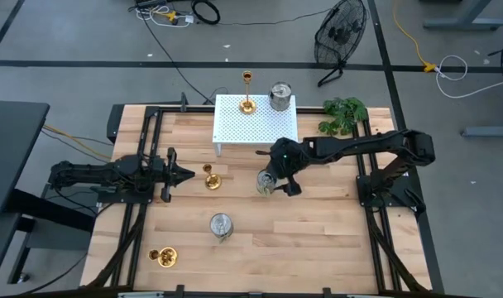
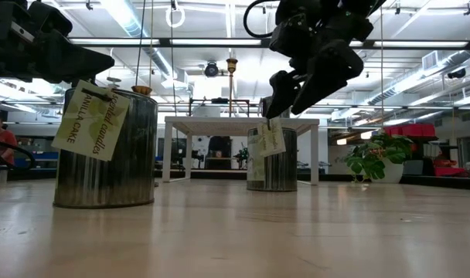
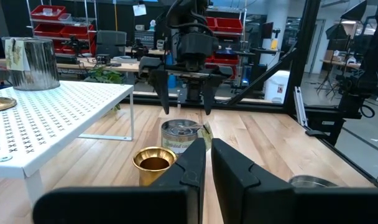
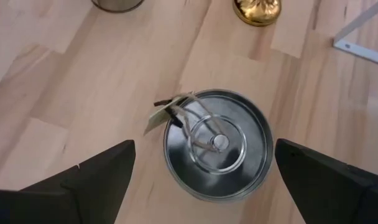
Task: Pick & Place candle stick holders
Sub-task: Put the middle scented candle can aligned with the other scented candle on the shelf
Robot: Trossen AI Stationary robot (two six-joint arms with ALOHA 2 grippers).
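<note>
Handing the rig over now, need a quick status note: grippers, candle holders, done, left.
Right gripper: open, directly above the silver holder in front of the white rack, not gripping.
Left gripper: shut, empty, parked left, pointing at a gold holder.
Done: one gold and one silver on the rack.
Left: those two, plus a silver and a gold near the front.
</note>
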